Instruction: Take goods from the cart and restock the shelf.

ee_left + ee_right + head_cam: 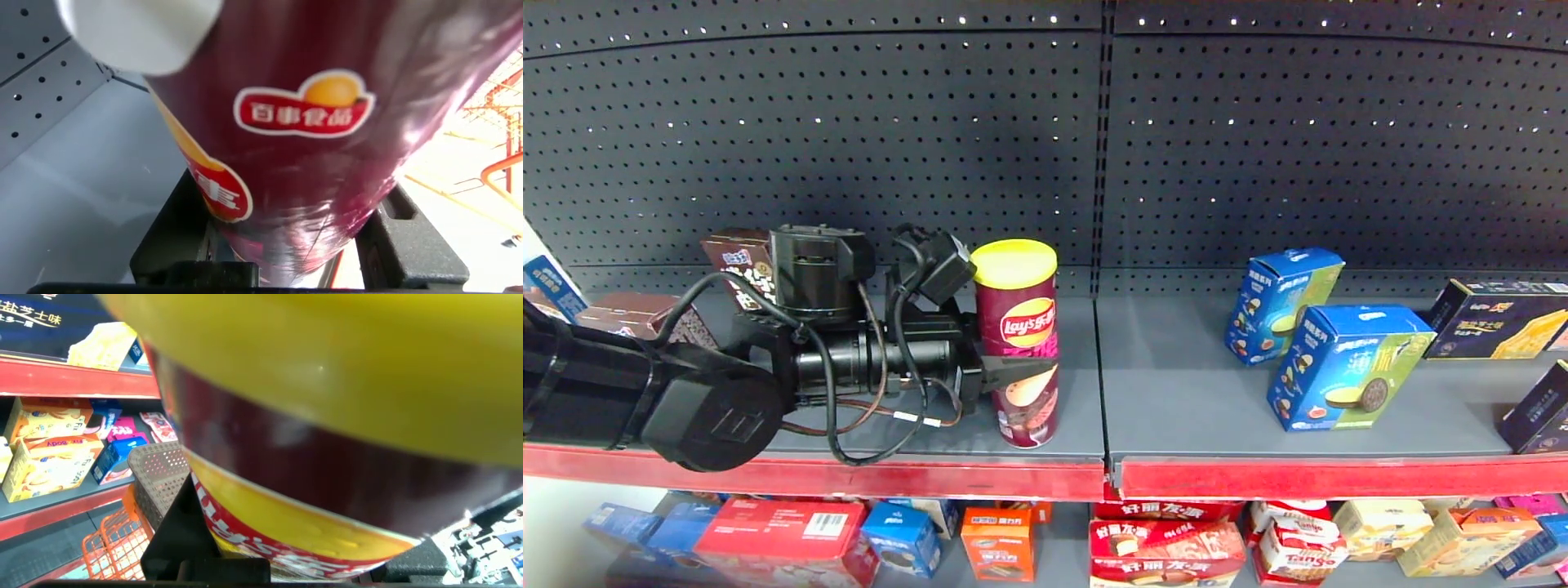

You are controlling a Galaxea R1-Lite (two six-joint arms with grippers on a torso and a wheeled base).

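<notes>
Clamp state, right gripper (302, 559): closed on second chips canister (327, 416), near orange cart (114, 547). Farther out, left gripper (1023, 369) pinching upright chips canister (1018, 327) mid-body, just behind red shelf lip (1013, 480). Avoid sideways drag on release: likely topples it forward off the lip.

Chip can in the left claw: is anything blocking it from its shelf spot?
Nothing visible. The can, in the left claw, is upright at the shelf front; blue boxes stand apart to its right.
</notes>
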